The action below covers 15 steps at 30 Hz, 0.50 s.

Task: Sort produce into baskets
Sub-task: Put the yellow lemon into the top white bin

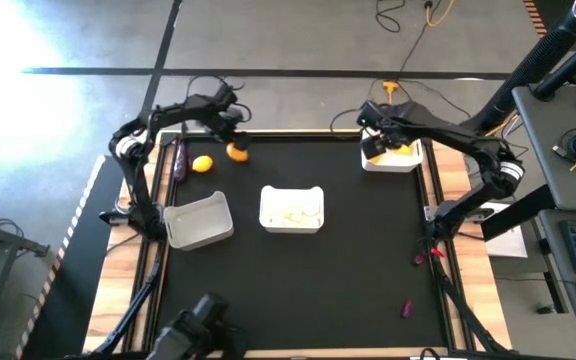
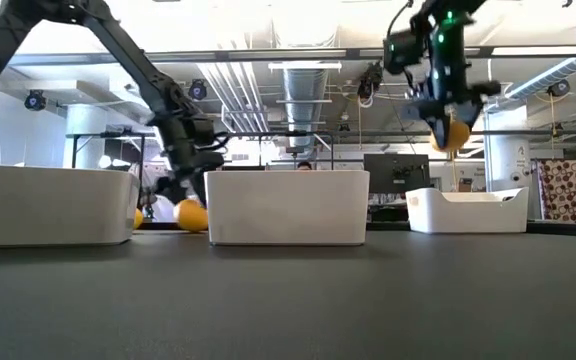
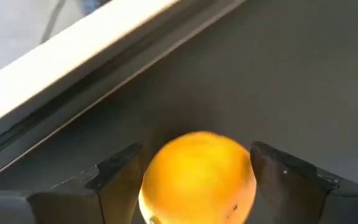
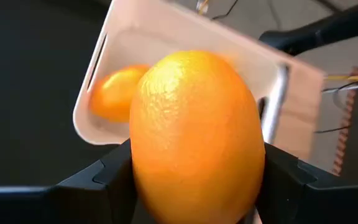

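My right gripper is shut on an orange citrus, held above the far-right white basket. That basket holds another orange fruit. My left gripper is at the table's far left, closed around a second orange citrus that sits on the black mat. A yellow lemon and a dark purple eggplant lie on the mat just left of it. White baskets stand at the left and in the middle. My left gripper has the orange citrus between its two fingers, one on each side of its round body. The fingers slant down from the far side. The citrus rests on the mat. My right gripper pinches the orange citrus across its middle between its two fingers. The fingers point down. The citrus is lifted clear above the basket.
The middle basket holds pale pieces. Two small purple pieces lie at the table's right, one near the right arm's base and one near the front edge. The mat's far edge rail runs close behind my left gripper.
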Available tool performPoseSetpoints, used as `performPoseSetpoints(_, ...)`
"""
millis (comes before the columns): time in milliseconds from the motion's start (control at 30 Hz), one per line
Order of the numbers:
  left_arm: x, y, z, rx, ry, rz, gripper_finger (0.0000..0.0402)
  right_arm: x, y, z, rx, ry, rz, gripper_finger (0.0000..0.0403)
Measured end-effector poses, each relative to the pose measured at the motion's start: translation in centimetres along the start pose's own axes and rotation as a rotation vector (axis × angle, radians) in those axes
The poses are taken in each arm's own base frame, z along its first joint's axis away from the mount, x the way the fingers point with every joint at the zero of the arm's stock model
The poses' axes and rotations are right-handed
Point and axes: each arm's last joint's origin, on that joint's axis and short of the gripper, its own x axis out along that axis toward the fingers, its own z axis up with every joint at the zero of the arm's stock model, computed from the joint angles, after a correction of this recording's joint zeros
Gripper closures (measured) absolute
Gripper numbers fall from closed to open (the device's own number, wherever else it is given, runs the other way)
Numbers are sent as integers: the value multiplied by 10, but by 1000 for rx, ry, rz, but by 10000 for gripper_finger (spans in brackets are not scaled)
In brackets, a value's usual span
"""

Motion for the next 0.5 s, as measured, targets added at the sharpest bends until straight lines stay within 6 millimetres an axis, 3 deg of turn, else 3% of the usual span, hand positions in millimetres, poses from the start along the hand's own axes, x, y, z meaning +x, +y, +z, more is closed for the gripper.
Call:
performPoseSetpoints(267, 30, -53, 28, 152, -28, -72, 130, 60, 5, 1, 98, 12, -4, 162)
performPoseSetpoints(367, 31, -67, 42, 186, -56, -95, 130, 79, 2, 3, 102, 49, -31, 158)
performPoseSetpoints(500, 19, -74, 58, 179, -102, -137, 130, 101, 0, 4, 112, 105, -66, 137)
